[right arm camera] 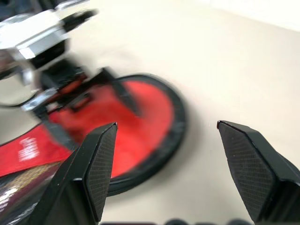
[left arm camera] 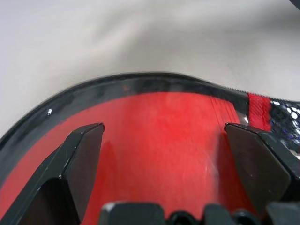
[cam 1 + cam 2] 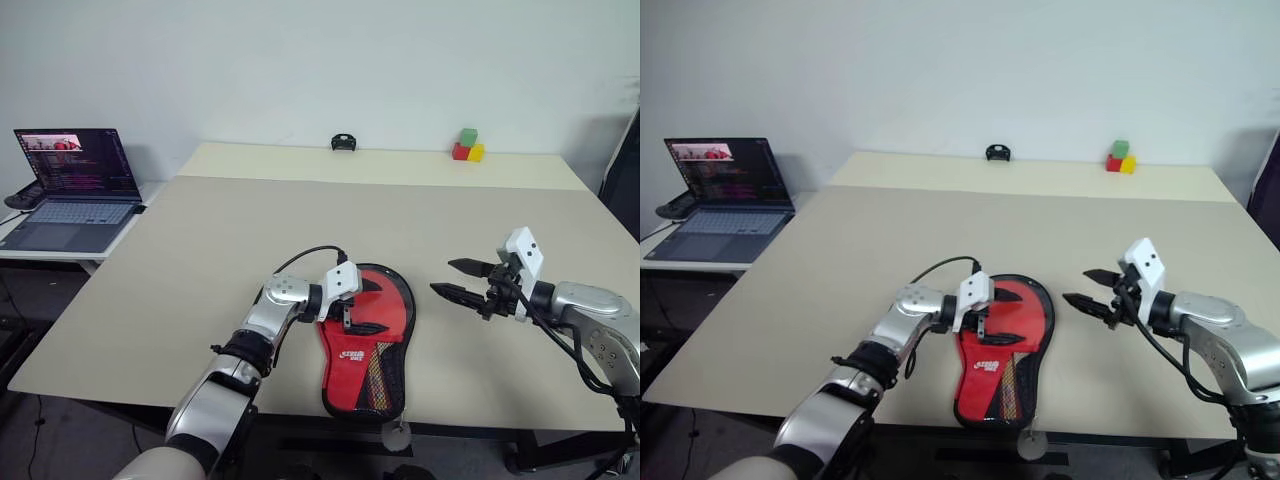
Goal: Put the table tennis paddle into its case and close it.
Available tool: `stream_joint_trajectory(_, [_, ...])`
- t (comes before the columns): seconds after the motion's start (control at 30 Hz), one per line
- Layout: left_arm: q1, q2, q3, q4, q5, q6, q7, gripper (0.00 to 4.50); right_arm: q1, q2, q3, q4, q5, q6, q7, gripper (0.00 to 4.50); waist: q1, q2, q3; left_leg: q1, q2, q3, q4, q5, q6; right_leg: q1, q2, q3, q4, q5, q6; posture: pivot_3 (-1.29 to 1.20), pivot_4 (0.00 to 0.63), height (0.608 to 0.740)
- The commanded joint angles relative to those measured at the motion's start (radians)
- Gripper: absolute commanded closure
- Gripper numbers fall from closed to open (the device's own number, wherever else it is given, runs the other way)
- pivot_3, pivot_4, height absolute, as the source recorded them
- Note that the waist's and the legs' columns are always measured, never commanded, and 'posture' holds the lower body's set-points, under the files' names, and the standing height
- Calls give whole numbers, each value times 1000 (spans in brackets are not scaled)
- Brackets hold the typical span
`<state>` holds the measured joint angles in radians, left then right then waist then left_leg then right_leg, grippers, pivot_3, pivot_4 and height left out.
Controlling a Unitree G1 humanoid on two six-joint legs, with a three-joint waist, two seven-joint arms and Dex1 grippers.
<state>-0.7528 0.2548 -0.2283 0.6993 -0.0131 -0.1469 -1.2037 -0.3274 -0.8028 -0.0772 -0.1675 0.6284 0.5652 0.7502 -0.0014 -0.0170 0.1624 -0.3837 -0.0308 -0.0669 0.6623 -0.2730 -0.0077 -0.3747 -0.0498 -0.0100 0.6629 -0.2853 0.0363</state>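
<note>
Left eye view: red paddle-shaped fabric case [image 3: 366, 335] flat at table [image 3: 200, 260] front edge, looks closed round paddle, zip unconfirmed; left gripper [image 3: 348, 318] spread empty over it, right gripper [image 3: 458, 279] spread empty beside

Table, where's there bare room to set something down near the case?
Bare table runs left of the case toward the laptop, and behind it up to the coloured blocks. It is crowded at the case, where the left gripper hovers, and just right, by the open right gripper.
</note>
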Motion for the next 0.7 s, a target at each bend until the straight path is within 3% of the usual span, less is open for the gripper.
stream_joint_trajectory(0.03, [40,64,102,-293,-156,226,-2,0,-31,15,-73,48,-20,-64,21,788,-4,1,2,0,0,0,0,0,0,0,0,0,0,0,0,0,150,740])
stream_joint_trajectory(0.2, [136,123,201,-559,-260,451,118,0,-72,3,-131,213,-64,-139,69,788,-4,2,4,-1,1,0,0,0,0,-1,0,2,0,0,0,0,150,740])
stream_joint_trajectory(0.4, [289,190,277,-754,-257,527,278,0,-154,3,-141,409,-139,-216,93,788,-5,3,5,-1,1,1,0,0,0,-1,0,3,0,0,0,0,150,740])
stream_joint_trajectory(0.57, [348,230,267,-797,-195,513,390,0,-191,-22,-165,534,-188,-278,115,788,-2,4,6,-1,2,2,0,0,0,-1,0,3,0,0,-1,0,150,740])
stream_joint_trajectory(0.7, [355,250,269,-745,-171,467,419,0,-171,-18,-170,516,-201,-280,106,788,2,4,6,-1,1,2,0,0,0,-1,-1,3,0,0,-1,0,150,740])
